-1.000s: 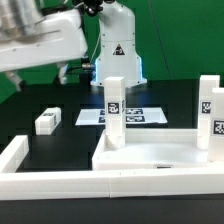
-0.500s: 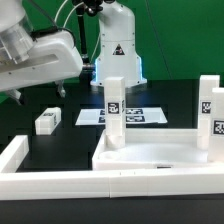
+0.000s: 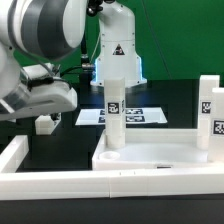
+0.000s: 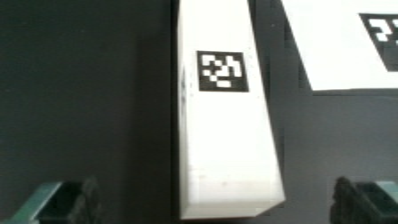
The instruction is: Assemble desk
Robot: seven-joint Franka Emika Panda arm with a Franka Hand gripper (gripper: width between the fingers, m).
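A loose white desk leg point(image 4: 228, 110) with a black-and-white tag lies on the black table. My gripper point(image 4: 210, 201) hangs over it, open, with one dark finger point(image 4: 54, 200) on each side and a gap to the leg on both. In the exterior view the arm fills the left, and the hand point(image 3: 38, 103) sits just above that leg point(image 3: 45, 124). The white tabletop panel point(image 3: 150, 154) lies at the exterior view's right. One leg point(image 3: 115, 108) stands upright at its far left corner and another point(image 3: 210, 110) at its right.
The marker board point(image 3: 137, 116) lies flat behind the tabletop, and its corner point(image 4: 352, 45) shows in the wrist view. A long low white border wall point(image 3: 60, 181) runs along the front and turns up at the exterior view's left point(image 3: 12, 152).
The arm has swung down from the upper left and now sits low over the loose leg. The jaws stayed open.
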